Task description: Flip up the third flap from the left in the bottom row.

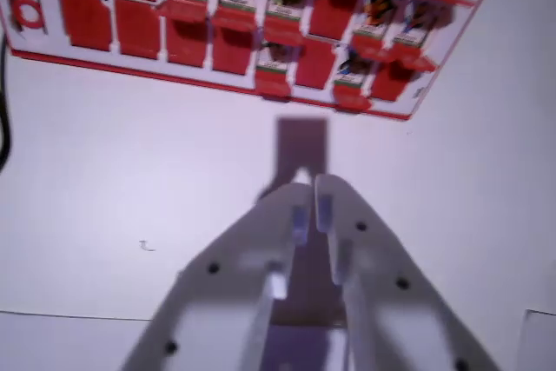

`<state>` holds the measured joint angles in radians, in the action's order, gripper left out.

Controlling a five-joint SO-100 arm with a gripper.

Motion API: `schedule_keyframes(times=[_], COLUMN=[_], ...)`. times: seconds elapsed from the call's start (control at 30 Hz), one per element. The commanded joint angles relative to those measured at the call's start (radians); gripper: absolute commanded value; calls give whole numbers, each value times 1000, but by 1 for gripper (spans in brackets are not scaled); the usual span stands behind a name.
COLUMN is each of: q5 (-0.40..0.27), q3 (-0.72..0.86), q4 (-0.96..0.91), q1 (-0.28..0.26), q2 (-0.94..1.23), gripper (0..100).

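A red game board (pixel 234 19) with rows of flaps lies across the top of the wrist view, tilted down to the wrist view's right. Some flaps stand up showing picture cards (pixel 276 51); others lie flat and red (pixel 139 32). My gripper (pixel 311 187) is white and points at the board's near edge, well short of it, above the white surface. Its fingertips nearly touch, with only a thin slit between them and nothing held. The picture is blurred, so single flaps in the near row are hard to tell apart.
The board rests on a white tabletop (pixel 113 180). A dark cable (pixel 3 128) curves along the wrist view's left edge. A small mark (pixel 146 246) shows on the table at lower left. The gripper's shadow (pixel 301 145) falls just ahead of the fingertips.
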<state>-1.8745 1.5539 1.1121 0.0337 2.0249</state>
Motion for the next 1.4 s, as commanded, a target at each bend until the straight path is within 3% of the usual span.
schedule_keyframes(times=[0.0, 0.17, 0.27, 0.3, 0.63, 0.77, 0.93, 1.37], q5=[44, 170, 359, 382, 394, 382, 311, 298], q3=[-77, -94, -91, -91, -101, -106, -104, -64], q4=[15, -5, -14, -14, -12, -14, -14, -12], q1=[14, 5, 5, 2, -57, -61, -52, -57], q2=[86, 94, 101, 103, 106, 104, 106, 144], gripper=[0, 0, 0, 0, 0, 0, 0, 0])
